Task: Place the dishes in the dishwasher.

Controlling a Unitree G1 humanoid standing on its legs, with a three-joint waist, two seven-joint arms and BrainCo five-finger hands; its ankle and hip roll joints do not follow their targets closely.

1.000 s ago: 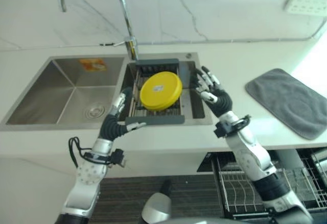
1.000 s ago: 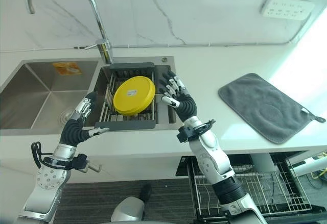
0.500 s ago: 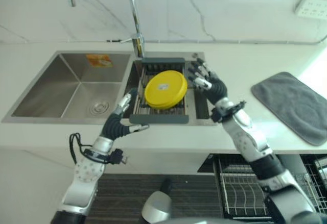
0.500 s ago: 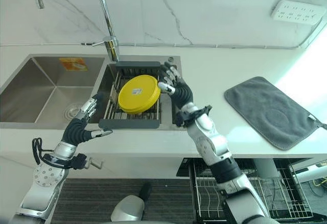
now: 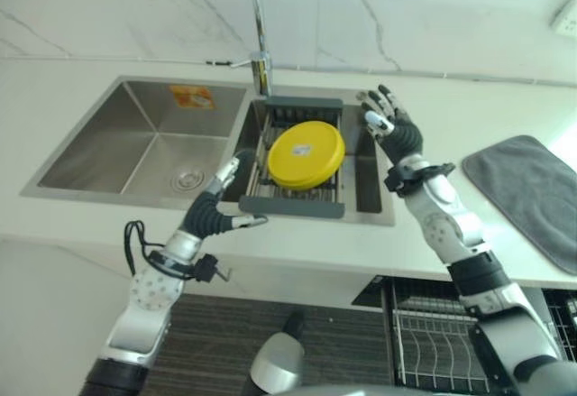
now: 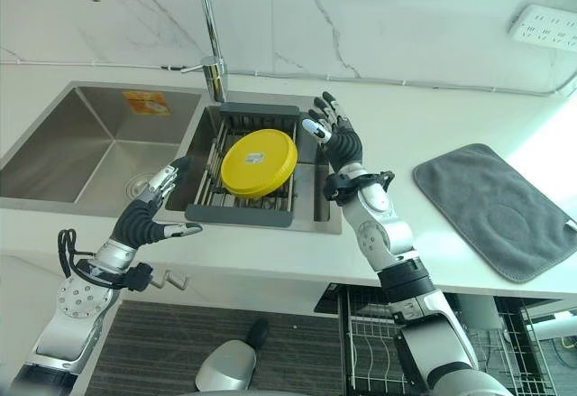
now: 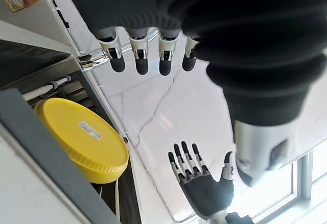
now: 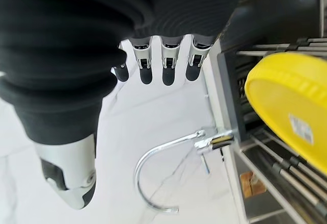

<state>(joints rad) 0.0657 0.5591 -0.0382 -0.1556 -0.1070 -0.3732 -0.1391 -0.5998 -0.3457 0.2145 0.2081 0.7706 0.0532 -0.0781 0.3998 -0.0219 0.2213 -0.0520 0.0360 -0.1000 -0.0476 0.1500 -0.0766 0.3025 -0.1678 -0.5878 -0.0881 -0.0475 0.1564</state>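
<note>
While both hands spread, yellow plate between left hand, right hand

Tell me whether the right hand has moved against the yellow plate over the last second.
Yes. The right hand was level with the yellow plate; now it is farther back toward the wall, open and empty.

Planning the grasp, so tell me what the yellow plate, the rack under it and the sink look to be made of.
Yellow plate: likely plastic or melamine, judging by its uniform opaque colour and soft sheen. Rack: dark grey matte frame, probably plastic, with shiny metal rods. Sink: brushed stainless steel, going by its dull grey reflections.
</note>
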